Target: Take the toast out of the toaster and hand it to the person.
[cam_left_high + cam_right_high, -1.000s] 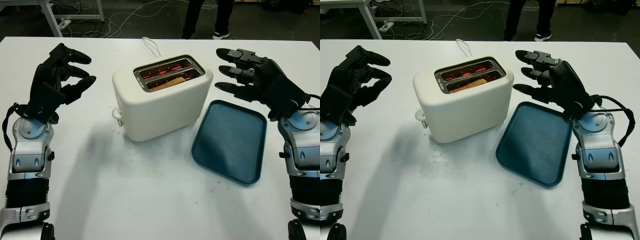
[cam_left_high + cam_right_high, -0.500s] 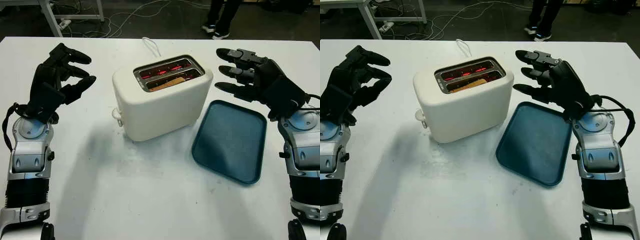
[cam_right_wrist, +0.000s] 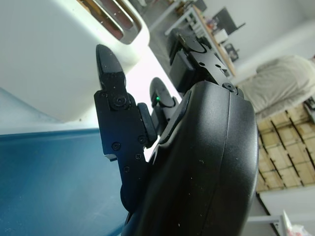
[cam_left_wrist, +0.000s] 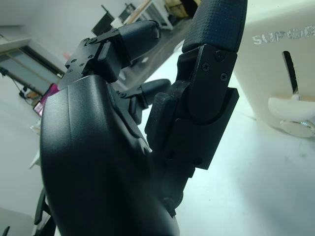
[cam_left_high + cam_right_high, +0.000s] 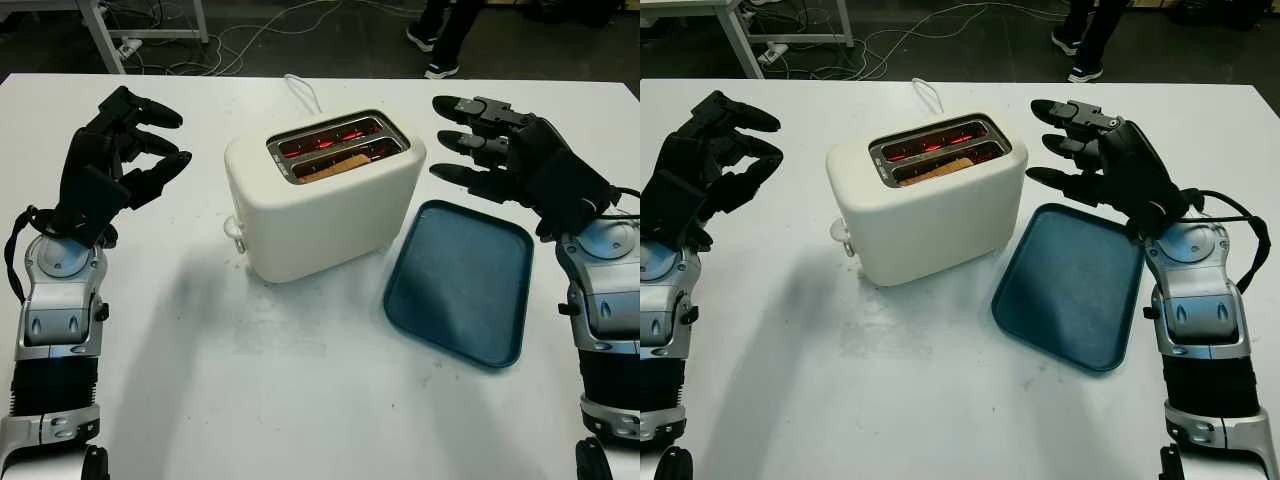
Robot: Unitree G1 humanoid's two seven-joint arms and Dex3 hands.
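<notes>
- toaster [image 5: 325, 195]: cream, two slots, standing on the white table [image 5: 300, 400]; both slots glow red inside; lever knob [image 4: 290, 105] on its end wall, the end facing the left hand.
- toast [image 5: 335, 166]: one brown slice, down in the toaster's nearer slot, only its top edge showing at the slot mouth.
- cord [image 5: 300, 90]: white, runs from the toaster's far side toward the table's far edge.
- tray [image 5: 460, 280]: dark blue, shallow, lying flat on the table just beside the toaster's other end, one corner close to the toaster's base.
- left hand [image 5: 115, 160]: black, raised off the table, well apart from the toaster's lever end; fingers curled inward, tips close together, holding nothing.
- right hand [image 5: 510, 160]: black, raised beside the toaster's other end, over the tray's far edge; fingers stretched out toward the toaster and spread, holding nothing, not touching the toaster.
- person [image 5: 445, 30]: legs and shoes on the floor beyond the table, past the toaster's far side.
</notes>
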